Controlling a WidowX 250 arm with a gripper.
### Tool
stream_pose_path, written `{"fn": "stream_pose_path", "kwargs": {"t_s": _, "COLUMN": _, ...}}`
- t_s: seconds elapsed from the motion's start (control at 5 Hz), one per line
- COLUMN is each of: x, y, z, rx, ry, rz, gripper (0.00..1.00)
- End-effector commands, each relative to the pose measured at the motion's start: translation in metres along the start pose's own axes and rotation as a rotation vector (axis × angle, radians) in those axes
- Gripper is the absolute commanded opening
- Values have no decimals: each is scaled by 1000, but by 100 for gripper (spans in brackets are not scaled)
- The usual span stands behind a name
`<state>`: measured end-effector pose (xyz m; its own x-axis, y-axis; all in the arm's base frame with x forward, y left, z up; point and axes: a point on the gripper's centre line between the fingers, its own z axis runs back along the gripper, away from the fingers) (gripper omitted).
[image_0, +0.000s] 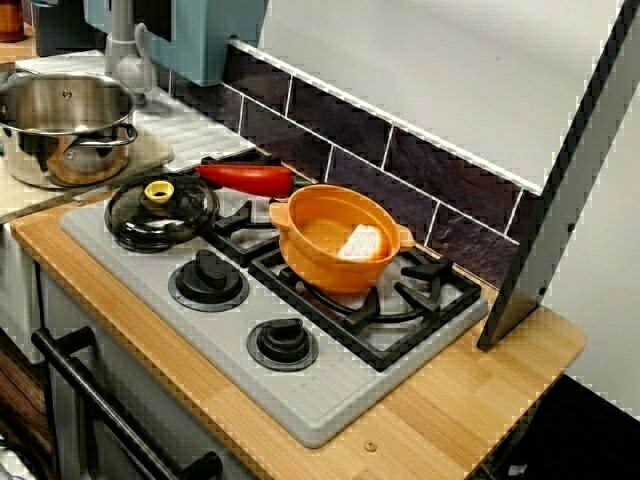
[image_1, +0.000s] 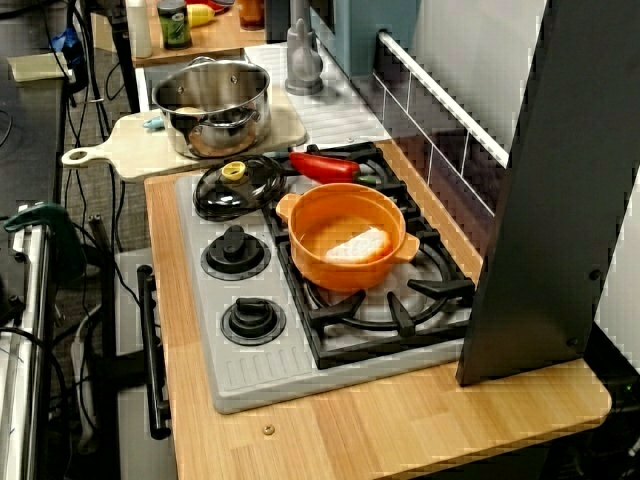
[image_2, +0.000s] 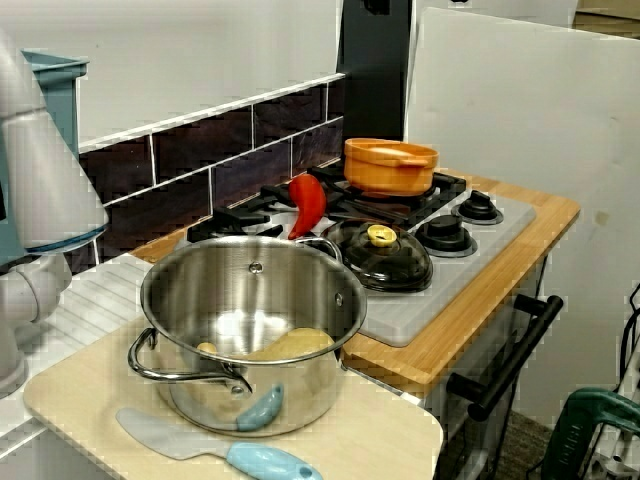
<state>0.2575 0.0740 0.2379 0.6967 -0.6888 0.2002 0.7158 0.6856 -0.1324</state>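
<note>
No gripper shows in any view; a grey toy faucet (image_2: 40, 170) fills the left edge of the view from beside the steel pot. An orange pot (image_0: 340, 240) (image_1: 347, 235) (image_2: 390, 165) stands on the stove's front right burner with a white piece (image_0: 362, 243) lying inside. A red pepper (image_0: 245, 178) (image_1: 322, 166) (image_2: 307, 205) lies on the back grate. A black glass lid with a yellow knob (image_0: 160, 208) (image_1: 237, 185) (image_2: 380, 255) rests on the stove's left part.
A steel pot (image_0: 65, 125) (image_1: 212, 105) (image_2: 250, 330) stands on a wooden cutting board (image_1: 130, 155) (image_2: 380, 440), with a blue-handled spatula (image_2: 230, 455) beside it. Two black stove knobs (image_0: 208, 275) (image_0: 283, 343) face the front. A dark panel (image_1: 560, 200) rises at the stove's right end.
</note>
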Motion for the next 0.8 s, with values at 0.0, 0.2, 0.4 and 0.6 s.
{"fn": "stream_pose_path", "kwargs": {"t_s": 0.0, "x": 0, "y": 0, "z": 0, "rx": 0, "ry": 0, "rz": 0, "gripper": 100}}
{"fn": "stream_pose_path", "kwargs": {"t_s": 0.2, "x": 8, "y": -13, "z": -13, "rx": 21, "ry": 33, "rz": 8, "gripper": 100}}
{"fn": "stream_pose_path", "kwargs": {"t_s": 0.4, "x": 7, "y": -18, "z": -17, "rx": 40, "ry": 33, "rz": 58, "gripper": 100}}
{"fn": "stream_pose_path", "kwargs": {"t_s": 0.6, "x": 21, "y": -22, "z": -28, "rx": 79, "ry": 66, "rz": 246, "gripper": 100}}
